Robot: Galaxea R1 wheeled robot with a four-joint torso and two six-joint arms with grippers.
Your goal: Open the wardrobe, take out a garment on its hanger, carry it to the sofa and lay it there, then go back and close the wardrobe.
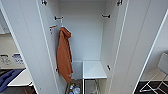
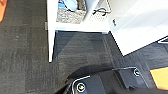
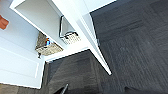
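Observation:
The wardrobe (image 1: 85, 37) stands right in front of me with both tall white doors swung wide, the left door (image 1: 27, 45) and the right door (image 1: 135, 45) framing the bare white inside. A long orange hooded coat (image 1: 63, 57) hangs at the left of the inside from a small hook. A low white shelf (image 1: 93, 70) sits at the lower right inside. A bit of the blue sofa (image 1: 6, 80) shows at the far lower left. The wardrobe's foot (image 2: 51, 32) and the edge of one door (image 3: 80, 22) show over dark carpet in the wrist views.
A woven basket (image 1: 73, 88) with small items rests on the wardrobe floor, also as basket (image 2: 67, 15) and basket (image 3: 47, 47). A white table (image 1: 21, 80) stands left of the left door. A white wire-legged chair (image 1: 160, 75) stands at the right.

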